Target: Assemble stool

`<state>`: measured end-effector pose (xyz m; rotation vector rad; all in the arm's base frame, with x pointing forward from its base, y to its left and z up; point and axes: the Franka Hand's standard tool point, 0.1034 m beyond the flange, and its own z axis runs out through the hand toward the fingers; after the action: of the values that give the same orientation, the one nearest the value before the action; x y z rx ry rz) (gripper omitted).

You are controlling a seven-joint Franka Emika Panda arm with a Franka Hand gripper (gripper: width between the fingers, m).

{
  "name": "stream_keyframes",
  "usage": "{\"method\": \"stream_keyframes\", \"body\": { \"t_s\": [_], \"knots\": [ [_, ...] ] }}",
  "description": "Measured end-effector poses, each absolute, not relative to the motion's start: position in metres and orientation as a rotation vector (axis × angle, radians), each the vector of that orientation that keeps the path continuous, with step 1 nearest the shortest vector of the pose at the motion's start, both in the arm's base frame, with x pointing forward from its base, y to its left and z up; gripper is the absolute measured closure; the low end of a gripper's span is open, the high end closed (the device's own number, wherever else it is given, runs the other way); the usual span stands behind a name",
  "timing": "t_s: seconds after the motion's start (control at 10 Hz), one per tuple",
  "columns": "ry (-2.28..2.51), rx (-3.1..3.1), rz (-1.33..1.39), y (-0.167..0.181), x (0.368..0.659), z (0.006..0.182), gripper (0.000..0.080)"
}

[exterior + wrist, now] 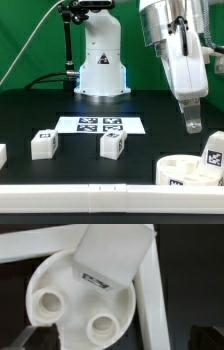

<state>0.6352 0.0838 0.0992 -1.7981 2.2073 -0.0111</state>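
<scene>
The white round stool seat [180, 171] lies at the exterior view's right, by the front rail. A blocky white leg [213, 150] with a black-and-white tag stands on its right side. My gripper [193, 122] hangs just above the seat, open and empty. In the wrist view the seat [70, 277] fills most of the left half of the frame with two round sockets showing. The tagged leg [112, 255] rises from the seat. My gripper [112, 345] has its dark fingers [24, 339] spread wide over the seat's rim. Two loose tagged legs [43, 143] [112, 145] stand on the table.
The marker board [100, 125] lies flat in front of the robot base [100, 65]. A long white border rail [90, 196] runs along the front edge; it also shows in the wrist view [150, 303] beside the seat. Another white part [2, 154] is cut off at the left edge.
</scene>
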Motion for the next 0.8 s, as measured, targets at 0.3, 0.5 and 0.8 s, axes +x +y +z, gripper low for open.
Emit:
{"method": "stream_keyframes", "body": {
  "t_s": [0.3,0.5,0.8],
  "knots": [
    [2.208,-1.798,-0.011,0.084,0.635,0.099,0.0150],
    [2.047,-2.034,-0.026,0.075,0.630,0.094,0.0150],
    [1.795,-2.275,-0.060,0.046,0.629,0.092,0.0150]
  ]
}}
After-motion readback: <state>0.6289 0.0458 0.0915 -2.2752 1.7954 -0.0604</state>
